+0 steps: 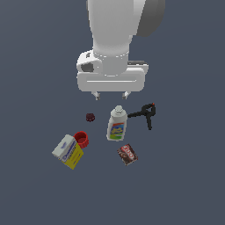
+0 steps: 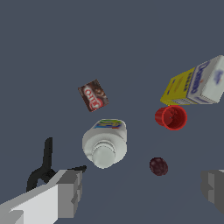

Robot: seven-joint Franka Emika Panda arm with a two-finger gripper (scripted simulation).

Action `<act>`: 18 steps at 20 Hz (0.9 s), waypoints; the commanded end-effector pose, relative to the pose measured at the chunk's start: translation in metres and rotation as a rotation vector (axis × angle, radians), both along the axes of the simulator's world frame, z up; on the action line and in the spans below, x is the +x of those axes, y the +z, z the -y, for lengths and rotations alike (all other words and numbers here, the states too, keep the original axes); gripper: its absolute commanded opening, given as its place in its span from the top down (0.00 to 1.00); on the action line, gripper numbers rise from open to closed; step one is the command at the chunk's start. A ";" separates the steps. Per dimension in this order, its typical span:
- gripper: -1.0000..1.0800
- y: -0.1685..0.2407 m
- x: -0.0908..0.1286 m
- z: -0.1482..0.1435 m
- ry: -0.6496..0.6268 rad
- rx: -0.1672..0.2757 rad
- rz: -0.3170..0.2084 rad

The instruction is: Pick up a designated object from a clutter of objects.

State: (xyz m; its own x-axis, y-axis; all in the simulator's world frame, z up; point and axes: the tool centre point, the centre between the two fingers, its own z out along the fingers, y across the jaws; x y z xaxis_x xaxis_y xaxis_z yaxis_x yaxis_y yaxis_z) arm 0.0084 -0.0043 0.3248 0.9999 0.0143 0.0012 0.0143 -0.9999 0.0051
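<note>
The designated object, a yellow and white carton box with blue lettering, lies on the grey floor at the exterior view's left, touching or nearly touching a red cup. In the wrist view the carton box and the red cup show side by side. My gripper hangs open above the clutter, over the white bottle, with nothing between its fingers. The white bottle shows cap-on in the wrist view.
A black clamp lies at the exterior view's right of the bottle. A small brown box rests nearer the front. A dark red berry sits between bottle and cup, also visible as the berry in the wrist view.
</note>
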 end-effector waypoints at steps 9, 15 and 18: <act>0.04 -0.007 -0.003 -0.024 0.056 -0.019 -0.031; 0.04 -0.008 0.000 -0.021 0.047 -0.017 -0.030; 0.04 -0.012 0.007 -0.015 0.029 -0.013 -0.030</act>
